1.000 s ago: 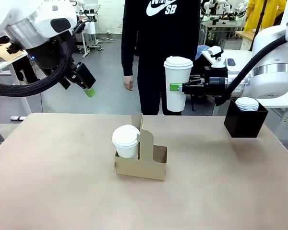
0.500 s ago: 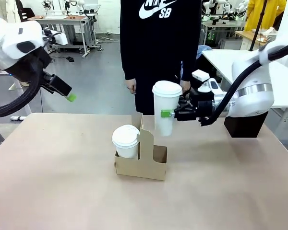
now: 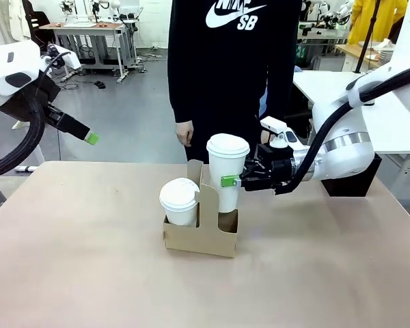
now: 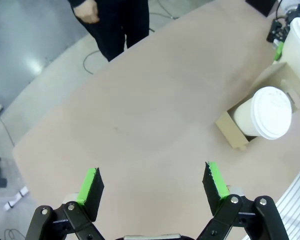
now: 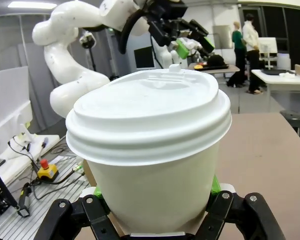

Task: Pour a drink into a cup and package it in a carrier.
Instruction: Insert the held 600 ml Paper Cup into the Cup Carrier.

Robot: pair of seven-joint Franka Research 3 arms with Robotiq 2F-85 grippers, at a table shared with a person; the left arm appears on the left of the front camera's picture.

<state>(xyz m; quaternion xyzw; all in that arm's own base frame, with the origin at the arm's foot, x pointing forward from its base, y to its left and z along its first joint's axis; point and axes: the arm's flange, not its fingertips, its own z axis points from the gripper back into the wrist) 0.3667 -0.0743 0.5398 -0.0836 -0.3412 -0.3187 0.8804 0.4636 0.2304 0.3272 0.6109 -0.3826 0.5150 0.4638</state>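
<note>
We see the right tool (image 3: 227,181) clamped on the cup (image 3: 227,171), its green pads pressed against the cup's sides well below the white domed lid; in the right wrist view the cup (image 5: 150,165) rises straight up between the tool's fingers (image 5: 97,191). The cup hangs upright directly ahead of the tool, its base at the mouth of the carrier's (image 3: 201,236) right-hand hole, and we cannot tell whether it has touched bottom. Just past the cup from the tool stands the carrier's upright handle tab (image 3: 203,198), and beyond that a second lidded cup (image 3: 180,201) sits in the other hole. Behind the right arm a black box (image 3: 352,186) rests on the desk (image 3: 89,260). A person (image 3: 225,75) in a dark top stands at the desk's far edge, one hand (image 3: 184,133) hanging close behind the carrier. The left tool (image 3: 90,138) hangs with its jaws spread wide and nothing between them, well apart from everything; from its wrist view the carrier (image 4: 240,135) lies far ahead and off to one side, bare desk (image 4: 140,125) directly below.
</note>
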